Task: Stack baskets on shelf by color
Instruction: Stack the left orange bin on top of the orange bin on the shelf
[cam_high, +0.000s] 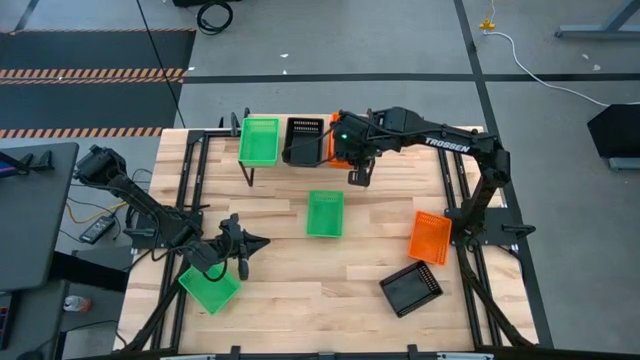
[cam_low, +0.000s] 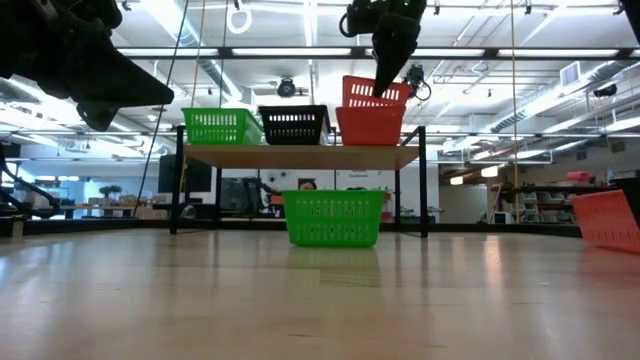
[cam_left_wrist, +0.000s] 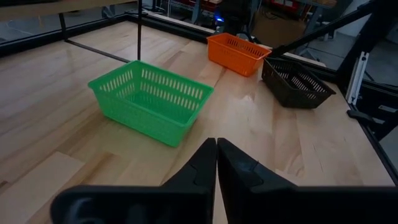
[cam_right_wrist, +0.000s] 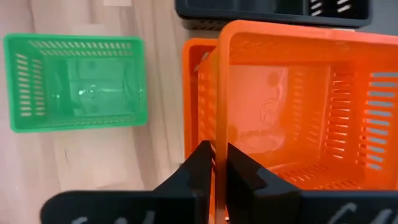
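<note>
The shelf (cam_high: 285, 168) stands at the table's far edge and carries a green basket (cam_high: 260, 140), a black basket (cam_high: 303, 140) and an orange basket (cam_low: 370, 126). My right gripper (cam_right_wrist: 216, 149) is shut on a second orange basket (cam_low: 375, 92) above the first. Loose on the tabletop lie a green basket (cam_high: 325, 213) in the middle, an orange basket (cam_high: 430, 237) and a black basket (cam_high: 411, 288) at the right, and a green basket (cam_high: 209, 288) at the near left. My left gripper (cam_left_wrist: 216, 155) is shut and hovers beside that last basket. My right gripper pinches the upper orange basket by the rim of its near end wall (cam_right_wrist: 221, 118), one finger inside and one outside, coming from above. The basket is tilted, near end raised, and its far part sits in the orange basket (cam_right_wrist: 198, 93) on the shelf.
The shelf's thin black legs (cam_low: 424, 180) stand on the table, and the middle green basket (cam_low: 333, 218) lies in front of them. Black frame rails (cam_high: 190, 185) run along the table's left and right sides. Bare wood lies between the loose baskets.
</note>
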